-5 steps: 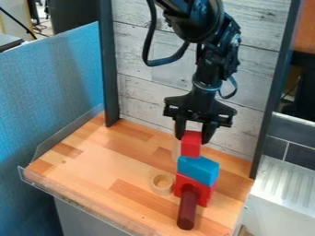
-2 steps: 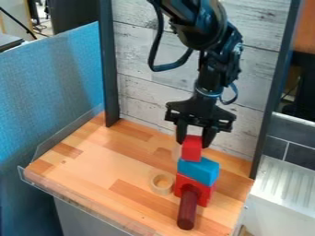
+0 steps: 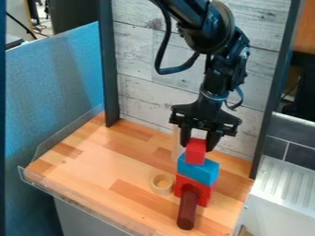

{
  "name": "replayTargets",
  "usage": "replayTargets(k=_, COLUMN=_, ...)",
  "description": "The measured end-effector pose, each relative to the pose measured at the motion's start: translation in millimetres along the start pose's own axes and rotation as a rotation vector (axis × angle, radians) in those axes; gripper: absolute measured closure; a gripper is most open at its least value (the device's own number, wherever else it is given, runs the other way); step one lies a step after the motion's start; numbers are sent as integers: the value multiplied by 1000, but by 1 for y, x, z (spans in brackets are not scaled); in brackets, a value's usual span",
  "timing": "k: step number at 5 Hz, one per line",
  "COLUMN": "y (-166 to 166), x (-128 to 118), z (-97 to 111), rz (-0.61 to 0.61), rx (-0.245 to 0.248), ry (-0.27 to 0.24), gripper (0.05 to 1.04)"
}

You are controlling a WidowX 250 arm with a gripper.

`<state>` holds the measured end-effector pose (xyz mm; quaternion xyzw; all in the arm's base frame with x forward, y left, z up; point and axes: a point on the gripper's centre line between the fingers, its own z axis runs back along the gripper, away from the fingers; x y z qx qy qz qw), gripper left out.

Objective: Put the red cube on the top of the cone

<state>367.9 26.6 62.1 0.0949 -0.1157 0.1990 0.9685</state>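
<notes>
Near the right edge of the bench (image 3: 92, 170), my pincer (image 3: 197, 146) was closed on the red cube (image 3: 195, 152) at the blue block's (image 3: 200, 171) top, contact unclear, so I needed to settle it level before letting go.

Worktop (image 3: 86, 161) of light wood, blocks in paler and darker tones, clear raised edging (image 3: 73, 201) along left and near sides. Behind it, wall panel (image 3: 144, 60) of pale, greyish weathered planks laid horizontally, between dark upright posts (image 3: 108, 64). Left, blue fabric partition (image 3: 55, 92). Right, white ribbed surface (image 3: 286, 184) below dark grey tiles (image 3: 300, 159) with pale joints. Upper left, beyond partition, dark panel (image 3: 73, 16) and cable (image 3: 21, 25). Soft sheen on wood.
</notes>
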Motion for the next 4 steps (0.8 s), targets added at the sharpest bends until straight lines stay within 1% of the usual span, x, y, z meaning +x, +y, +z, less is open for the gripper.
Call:
replayTargets(k=1, y=-3, x=2, z=-3, rz=4, rx=-10, ry=3, gripper=449)
replayTargets(k=2, y=-5, x=1, z=-3, rz=15, rx=-17, ry=8, gripper=153)
replayTargets(k=3, y=-6, x=1, z=-3, rz=18, rx=-39, ry=17, gripper=76)
replayTargets(k=4, y=-1, x=3, z=-3, rz=31, rx=-57, ry=28, gripper=82)
